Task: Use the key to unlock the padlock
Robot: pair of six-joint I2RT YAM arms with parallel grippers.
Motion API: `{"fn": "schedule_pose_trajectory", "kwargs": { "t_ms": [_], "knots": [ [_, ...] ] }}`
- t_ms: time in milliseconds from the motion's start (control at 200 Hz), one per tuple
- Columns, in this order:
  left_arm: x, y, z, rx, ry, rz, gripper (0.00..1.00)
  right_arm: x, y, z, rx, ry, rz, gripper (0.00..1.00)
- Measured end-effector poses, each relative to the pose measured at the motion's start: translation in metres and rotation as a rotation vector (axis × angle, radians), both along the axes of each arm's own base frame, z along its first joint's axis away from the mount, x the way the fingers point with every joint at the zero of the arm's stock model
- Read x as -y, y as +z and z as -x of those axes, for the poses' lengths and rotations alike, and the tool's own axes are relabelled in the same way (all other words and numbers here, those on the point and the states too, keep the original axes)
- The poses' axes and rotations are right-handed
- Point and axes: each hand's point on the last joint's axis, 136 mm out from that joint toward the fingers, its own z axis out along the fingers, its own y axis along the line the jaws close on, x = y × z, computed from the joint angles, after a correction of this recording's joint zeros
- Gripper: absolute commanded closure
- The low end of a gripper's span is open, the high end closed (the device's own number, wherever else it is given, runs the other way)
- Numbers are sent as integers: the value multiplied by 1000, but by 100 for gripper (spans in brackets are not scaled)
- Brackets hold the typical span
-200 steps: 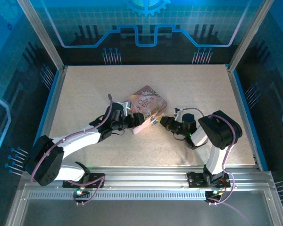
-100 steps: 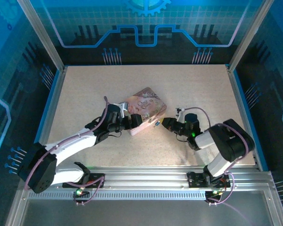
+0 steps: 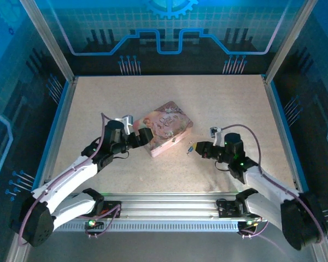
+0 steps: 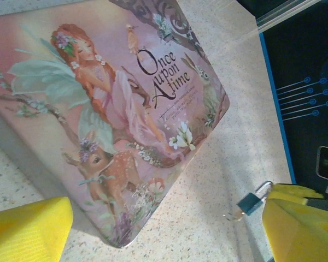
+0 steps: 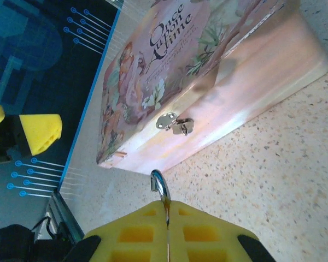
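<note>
The padlock [image 4: 250, 202] sits just right of centre in the overhead view, apart from the pink tin [image 3: 167, 126] and at the tips of the right gripper [image 3: 198, 148]. In the right wrist view that gripper's yellow fingers [image 5: 126, 237] are pressed together at the bottom of the frame. The thin silvery shackle [image 5: 159, 184] curves up out of the seam between them, so the jaws are closed on the padlock. The tin's latch [image 5: 175, 124], at the centre of that view, carries no lock. This suggests the padlock is held away from the tin on purpose, as a freed item. Whether the shackle is sprung, and whether the key sits in the body, cannot be told. The left gripper [image 3: 144, 136] stands at the tin's left end with its jaws spread wide, holding nothing. Its fingers [image 4: 27, 229] occupy the lower corners of its wrist view, off the tin. That position would suit steadying the tin. The tin lies flat on the table [image 3: 224, 103], lid up.
</note>
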Motion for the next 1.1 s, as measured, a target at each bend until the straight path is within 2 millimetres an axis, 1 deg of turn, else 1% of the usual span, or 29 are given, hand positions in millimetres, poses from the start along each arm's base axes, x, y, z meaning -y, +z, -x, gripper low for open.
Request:
{"fn": "schedule_pose_trajectory", "kwargs": {
  "t_ms": [110,255,395,510,695,910,1100],
  "knots": [
    [-3,-1,4,-6,3,-3,9,4,2,11,-5,8,16,92],
    [-5,-8,10,-22,-1,-5,9,8,-6,21,-44,18,42,92],
    [-6,-19,15,-47,-9,-7,9,9,-17,28,-84,34,60,91],
    [-6,-22,19,-58,-14,-9,9,10,-33,33,-139,43,76,91],
    [-7,-20,19,-53,-14,-6,9,10,-53,34,-209,49,95,91],
    [-7,-30,21,-77,-13,-18,9,6,-73,31,-266,68,104,91],
    [-7,-35,20,-89,-13,-24,9,3,-89,29,-315,83,106,91]
  ]
}}
